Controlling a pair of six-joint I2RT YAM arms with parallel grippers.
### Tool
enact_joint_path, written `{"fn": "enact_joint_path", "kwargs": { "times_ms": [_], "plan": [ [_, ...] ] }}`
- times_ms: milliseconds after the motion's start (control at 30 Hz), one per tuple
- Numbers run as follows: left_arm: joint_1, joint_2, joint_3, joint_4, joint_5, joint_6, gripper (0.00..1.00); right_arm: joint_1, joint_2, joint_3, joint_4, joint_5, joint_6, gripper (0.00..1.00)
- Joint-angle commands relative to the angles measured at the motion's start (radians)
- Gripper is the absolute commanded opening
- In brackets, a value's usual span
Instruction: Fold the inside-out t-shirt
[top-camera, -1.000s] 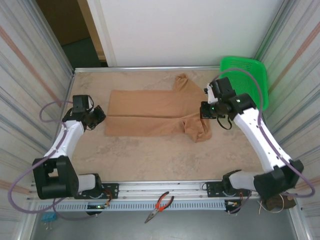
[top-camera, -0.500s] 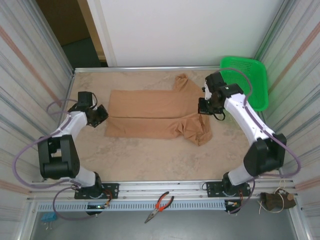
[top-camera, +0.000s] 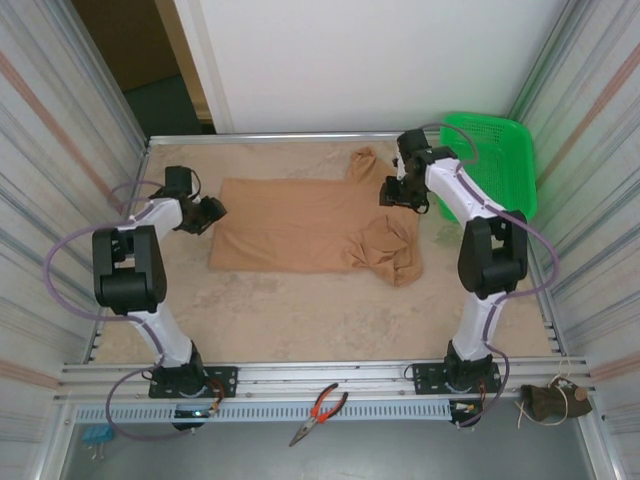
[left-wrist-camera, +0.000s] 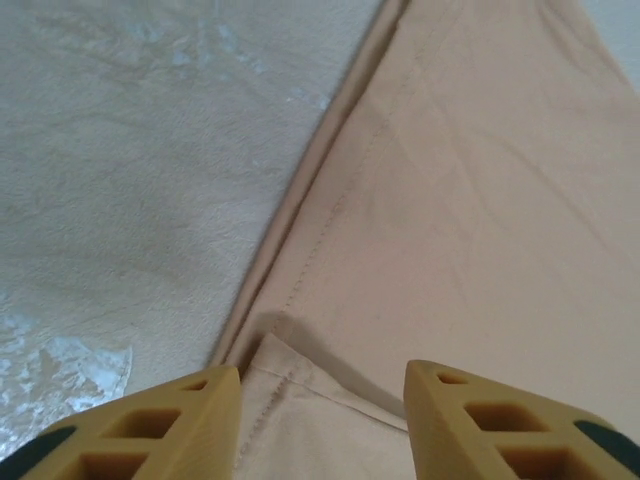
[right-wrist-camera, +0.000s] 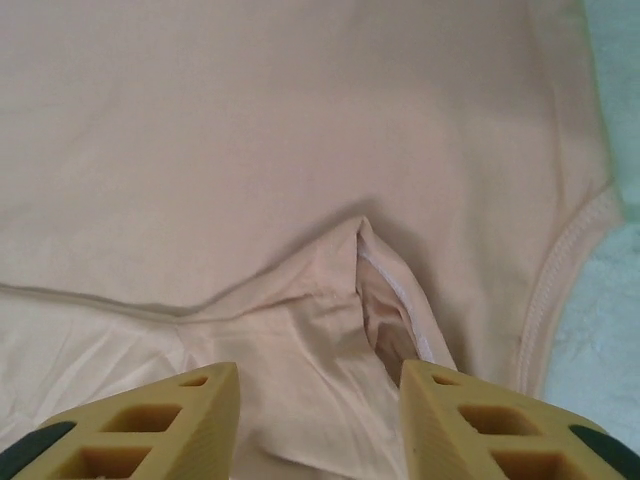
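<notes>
Left gripper (left-wrist-camera: 318, 380) at t-shirt's (top-camera: 300, 225) 9 o'clock hem, right gripper (right-wrist-camera: 318, 375) at 2 o'clock; fingers were apart, empty. Bunched sleeve (top-camera: 390, 245) probably needed flattening first.

1. This is a robotics lab test cell, not a home. A left arm (top-camera: 125, 270) and a right arm (top-camera: 485, 255) are bolted to an aluminium rail (top-camera: 330, 378) at the near edge of the table (top-camera: 300, 310).
2. Ribbed translucent panels (top-camera: 60, 130) close in both sides, and a plain white board (top-camera: 370, 60) closes the back.
3. Loose cables (top-camera: 50, 270) loop off the arms.
4. Red-handled pliers (top-camera: 320, 410) lie on the frame in front (a workshop touch), and a green plastic basket (top-camera: 500, 150) sits in the far right corner.
</notes>
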Motion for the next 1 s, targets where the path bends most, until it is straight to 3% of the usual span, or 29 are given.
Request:
{"fn": "enact_joint_path", "kwargs": {
  "times_ms": [0, 133, 300, 700, 967],
  "plan": [
    [-0.001, -0.146, -0.033, -0.005, 0.018, 0.015, 0.5, -0.005, -0.213, -0.148, 0.037, 0.021, 0.063, 0.49],
    [-0.02, -0.317, -0.175, -0.021, 0.053, -0.039, 0.54, -0.015, -0.36, -0.389, 0.137, 0.009, 0.14, 0.56],
    [-0.059, -0.427, -0.373, 0.049, 0.066, -0.113, 0.55, -0.032, -0.334, -0.506, 0.238, -0.046, 0.215, 0.56],
    [-0.082, -0.26, -0.398, 0.155, 0.092, -0.133, 0.55, -0.041, -0.15, -0.462, 0.319, -0.083, 0.267, 0.54],
    [-0.083, -0.199, -0.404, 0.164, 0.077, -0.15, 0.54, -0.041, -0.117, -0.462, 0.33, -0.1, 0.287, 0.5]
  ]
}}
